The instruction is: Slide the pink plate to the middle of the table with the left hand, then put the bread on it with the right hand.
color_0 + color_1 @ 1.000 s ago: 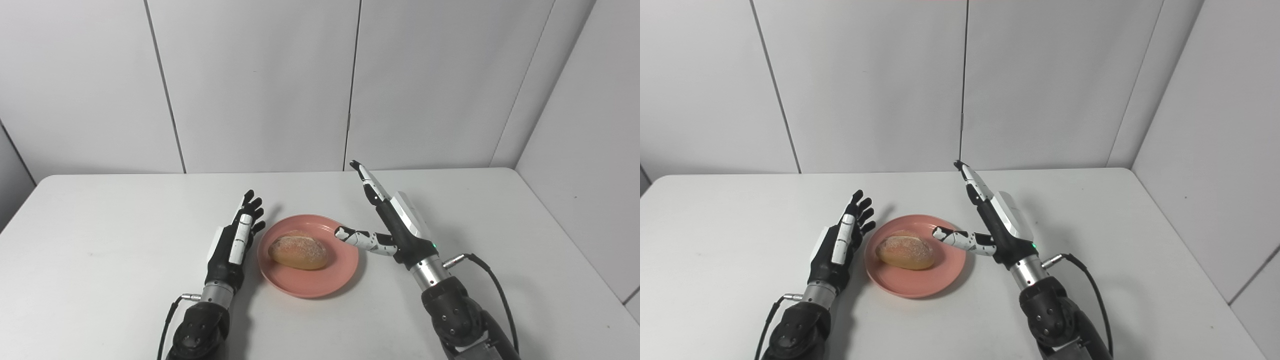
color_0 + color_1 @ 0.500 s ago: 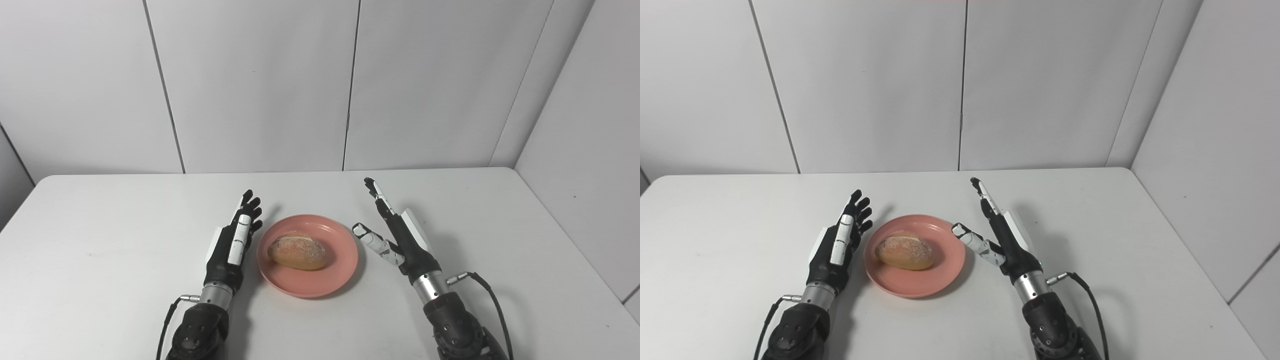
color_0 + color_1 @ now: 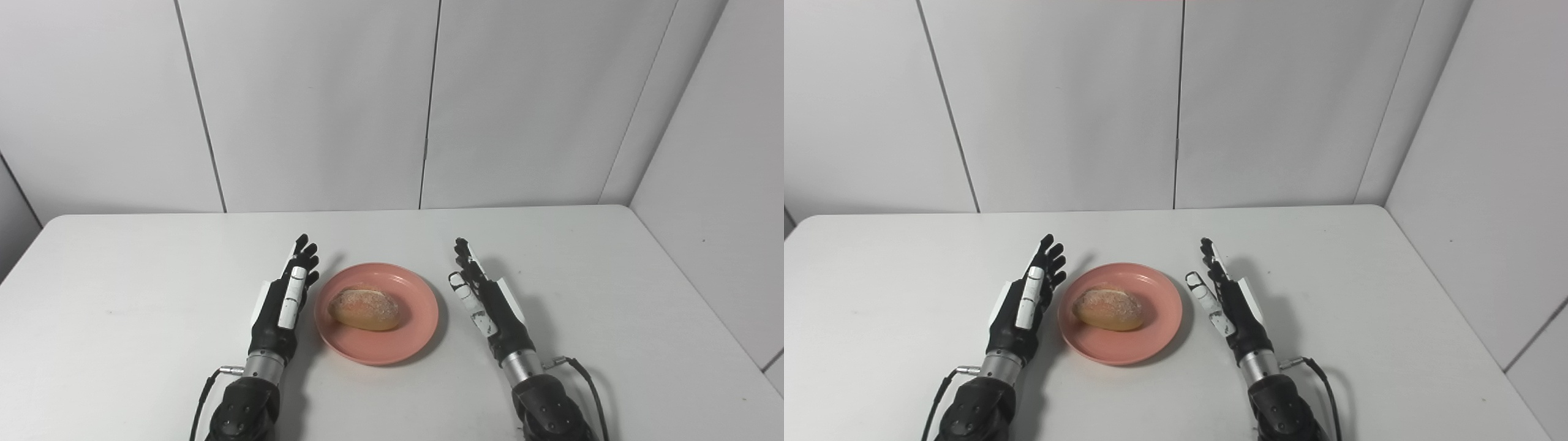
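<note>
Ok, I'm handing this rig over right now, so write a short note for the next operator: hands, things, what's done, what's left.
Left hand: open, empty, just left of the pink plate.
Right hand: open, empty, right of the plate, clear of it.
Plate: around the middle of the table.
Bread: lying on the plate.
Done: both steps appear complete.
Left: nothing obvious.

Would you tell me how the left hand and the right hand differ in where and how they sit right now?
The left hand lies close beside the pink plate's left rim; the right hand sits clear of its right rim. The left angles right, the right angles left. Both are open, empty, fingers extended, flanking the bread.
</note>
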Tool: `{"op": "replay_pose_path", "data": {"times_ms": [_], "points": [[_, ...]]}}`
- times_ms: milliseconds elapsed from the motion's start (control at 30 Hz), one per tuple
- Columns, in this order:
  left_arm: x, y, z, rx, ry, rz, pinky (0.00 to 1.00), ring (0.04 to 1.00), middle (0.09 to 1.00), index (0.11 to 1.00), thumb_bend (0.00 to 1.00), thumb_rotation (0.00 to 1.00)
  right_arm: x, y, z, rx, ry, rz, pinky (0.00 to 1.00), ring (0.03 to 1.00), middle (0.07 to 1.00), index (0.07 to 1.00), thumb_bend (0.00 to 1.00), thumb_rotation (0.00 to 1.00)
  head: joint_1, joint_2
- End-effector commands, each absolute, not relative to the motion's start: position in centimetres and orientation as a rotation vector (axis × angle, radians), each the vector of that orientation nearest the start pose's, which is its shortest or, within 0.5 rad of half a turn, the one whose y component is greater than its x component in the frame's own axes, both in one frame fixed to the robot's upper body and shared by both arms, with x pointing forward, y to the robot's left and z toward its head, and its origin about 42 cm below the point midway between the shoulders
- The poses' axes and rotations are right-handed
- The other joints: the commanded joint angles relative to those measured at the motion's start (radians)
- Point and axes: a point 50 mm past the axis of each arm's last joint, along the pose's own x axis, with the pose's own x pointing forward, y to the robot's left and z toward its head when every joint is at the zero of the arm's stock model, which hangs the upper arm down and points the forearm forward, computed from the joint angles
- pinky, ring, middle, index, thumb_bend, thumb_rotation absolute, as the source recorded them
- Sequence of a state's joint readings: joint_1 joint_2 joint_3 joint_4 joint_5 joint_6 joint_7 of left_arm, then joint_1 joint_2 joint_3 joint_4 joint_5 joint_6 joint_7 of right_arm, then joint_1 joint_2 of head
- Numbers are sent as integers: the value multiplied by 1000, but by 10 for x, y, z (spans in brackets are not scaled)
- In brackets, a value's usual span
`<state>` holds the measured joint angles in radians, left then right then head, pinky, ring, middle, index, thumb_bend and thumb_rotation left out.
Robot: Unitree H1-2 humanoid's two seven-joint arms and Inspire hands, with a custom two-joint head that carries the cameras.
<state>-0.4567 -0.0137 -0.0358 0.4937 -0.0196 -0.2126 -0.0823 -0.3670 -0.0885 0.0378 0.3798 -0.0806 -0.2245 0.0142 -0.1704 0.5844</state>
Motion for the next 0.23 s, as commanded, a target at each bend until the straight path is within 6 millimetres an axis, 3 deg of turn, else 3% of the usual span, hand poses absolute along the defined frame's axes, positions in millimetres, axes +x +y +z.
{"op": "replay_pose_path", "data": {"times_ms": [0, 200], "points": [[411, 154, 121, 28, -151, -222, 946, 971, 978, 989, 670, 1000, 406, -199, 147, -140, -315, 130, 1000, 1000, 1000, 1000, 694, 974, 4, 1], [409, 155, 120, 23, -140, -218, 951, 968, 978, 986, 671, 1000, 404, -196, 145, -95, -319, 104, 1000, 1000, 1000, 1000, 685, 961, 28, -4]]}}
